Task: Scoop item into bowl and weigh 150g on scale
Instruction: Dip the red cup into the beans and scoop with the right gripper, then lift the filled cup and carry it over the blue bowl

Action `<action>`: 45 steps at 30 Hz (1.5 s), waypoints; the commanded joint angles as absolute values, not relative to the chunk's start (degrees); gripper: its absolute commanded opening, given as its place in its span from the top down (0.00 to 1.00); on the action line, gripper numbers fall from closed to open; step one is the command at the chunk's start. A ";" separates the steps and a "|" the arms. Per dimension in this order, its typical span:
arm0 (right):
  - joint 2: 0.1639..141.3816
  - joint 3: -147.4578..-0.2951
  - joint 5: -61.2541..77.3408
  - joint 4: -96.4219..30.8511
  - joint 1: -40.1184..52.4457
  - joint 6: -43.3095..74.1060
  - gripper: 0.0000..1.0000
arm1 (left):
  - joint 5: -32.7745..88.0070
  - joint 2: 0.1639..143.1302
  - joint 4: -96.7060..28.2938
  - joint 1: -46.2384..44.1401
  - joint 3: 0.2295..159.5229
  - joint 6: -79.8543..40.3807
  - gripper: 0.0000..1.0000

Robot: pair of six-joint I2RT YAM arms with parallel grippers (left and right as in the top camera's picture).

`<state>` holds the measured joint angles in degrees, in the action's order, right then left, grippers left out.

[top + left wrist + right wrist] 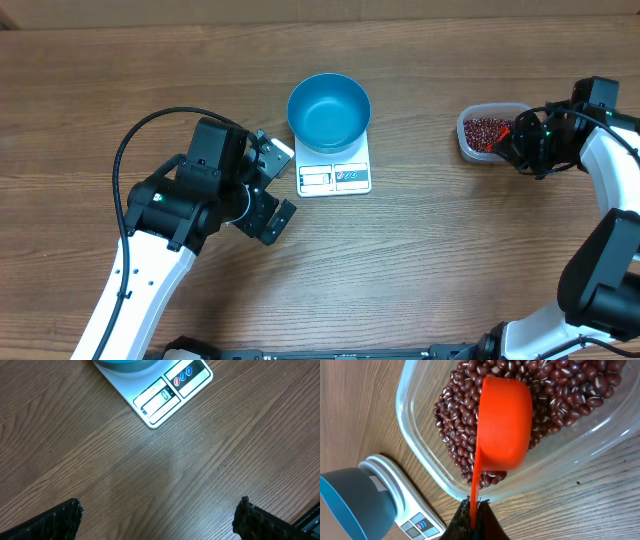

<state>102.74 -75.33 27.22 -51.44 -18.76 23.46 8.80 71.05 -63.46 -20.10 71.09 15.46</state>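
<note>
**Clamped orange scoop (504, 425) among the beans (455, 425), blue bowl (329, 108) on the scale (335, 178)**

Heaped in a clear plastic tub (466, 146) near the right edge of the desk (450, 260): small dark red-brown beans, covering most of the tub's floor. Set on the flat white kitchen scale, about midway along the desk and nearer its far edge: the round, deep blue bowl, covering the rear of the platform and showing only bare blue inside from overhead.

Clenched on the scoop's thin handle: the right gripper (475, 522). Seen properly only from the right wrist: the cup lying among the beans inside the tub, rounded back toward the camera, contents hidden. From overhead, little more than a red-orange sliver at the tub's right side, the rest hidden by the right arm. Bowl and scale well apart from the tub.

Spread wide and grasping nothing: the left gripper (157, 520), above bare wood just beside the scale's left edge.

Shown best by the left wrist: the scale's front strip, with a small display, its digit too small to read surely, and three round buttons, one red and two blue.

Looping over the left arm toward the desk's left side: a black cable (122, 165).
</note>
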 commanded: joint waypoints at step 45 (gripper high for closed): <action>103.00 -76.47 42.96 -54.59 -28.69 15.44 0.96 | 8.84 71.02 -63.42 -19.88 72.51 16.73 0.00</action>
<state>102.76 -75.33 39.07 -54.74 -26.74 17.54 8.80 71.05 -63.46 -20.10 71.09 15.46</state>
